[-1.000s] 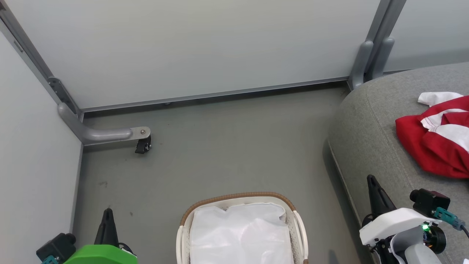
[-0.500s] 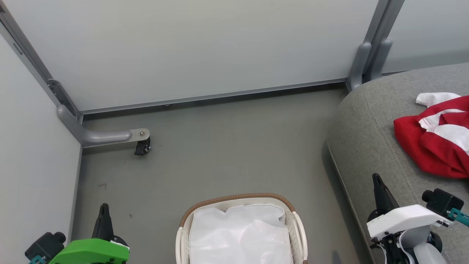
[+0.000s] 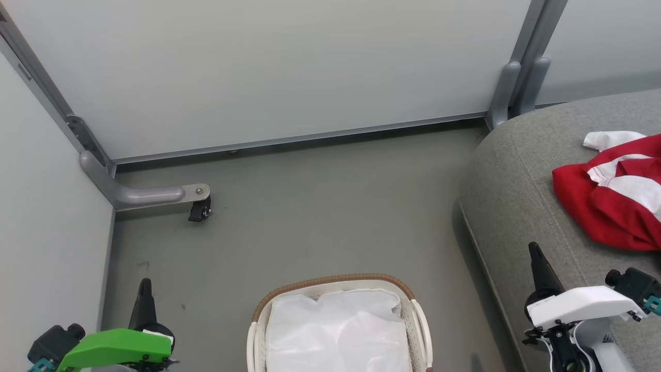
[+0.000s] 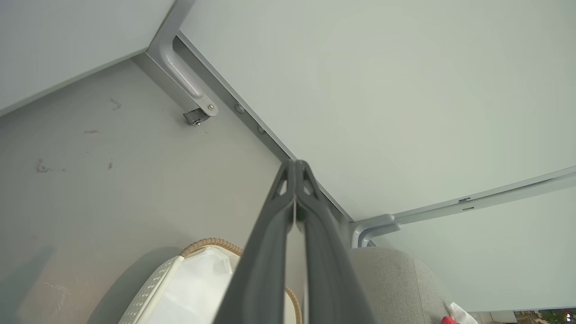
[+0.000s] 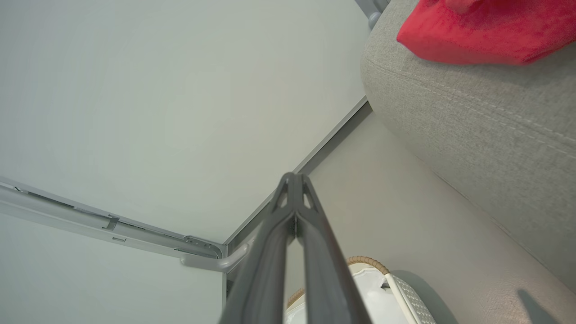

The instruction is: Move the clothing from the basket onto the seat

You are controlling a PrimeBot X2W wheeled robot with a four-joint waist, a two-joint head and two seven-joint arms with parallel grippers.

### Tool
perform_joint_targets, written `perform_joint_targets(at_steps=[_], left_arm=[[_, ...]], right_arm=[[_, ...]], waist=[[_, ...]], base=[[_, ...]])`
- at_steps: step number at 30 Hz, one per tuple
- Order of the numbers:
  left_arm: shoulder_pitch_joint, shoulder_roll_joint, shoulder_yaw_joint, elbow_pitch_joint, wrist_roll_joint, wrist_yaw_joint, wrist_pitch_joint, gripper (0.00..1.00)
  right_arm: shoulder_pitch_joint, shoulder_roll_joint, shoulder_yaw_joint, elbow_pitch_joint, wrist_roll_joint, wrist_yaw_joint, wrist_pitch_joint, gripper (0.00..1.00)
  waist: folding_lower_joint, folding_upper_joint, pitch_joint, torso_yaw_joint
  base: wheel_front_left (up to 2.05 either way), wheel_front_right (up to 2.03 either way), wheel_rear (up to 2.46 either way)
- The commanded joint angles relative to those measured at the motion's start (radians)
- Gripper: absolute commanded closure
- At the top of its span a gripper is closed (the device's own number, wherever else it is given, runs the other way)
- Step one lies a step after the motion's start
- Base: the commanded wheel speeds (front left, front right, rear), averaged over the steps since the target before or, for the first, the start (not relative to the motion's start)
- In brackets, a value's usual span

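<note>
Both closed and empty: left gripper (image 3: 145, 287) lower left, right gripper (image 3: 535, 256) lower right; clothing (image 3: 609, 212) lies on the seat (image 3: 516, 196), right; we risk grabbing the liner (image 3: 335, 330) in the basket (image 3: 330, 279) instead.

walls (image 3: 268, 67): pale panels; floor (image 3: 320, 206): grey, scuffed; metal foot (image 3: 150, 195): black caster (image 3: 199, 211)

The grey floor (image 3: 320, 206) carries the basket (image 3: 330, 281) at bottom centre and the seat (image 3: 516, 206) at right, with the clothing (image 3: 578, 201) heaped on it.
</note>
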Motion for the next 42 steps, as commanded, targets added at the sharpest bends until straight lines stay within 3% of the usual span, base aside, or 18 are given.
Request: perform_joint_targets(at_steps=[1, 42], left_arm=[[-0.028, 0.006, 0.007, -0.017, -0.029, -0.002, 0.006, 1.00], [-0.053, 0.007, 0.033, -0.074, -0.388, -0.003, 0.112, 1.00]], right_arm=[[-0.004, -0.007, -0.006, -0.016, 0.032, 0.000, 0.007, 1.00], [0.004, -0.010, -0.036, -0.057, 0.457, -0.001, 0.112, 1.00]], waist=[[0.0000, -0.0001, -0.001, 0.000], [0.0000, -0.0001, -0.020, -0.012]], base=[[0.00, 0.00, 0.00], [0.00, 0.00, 0.00]])
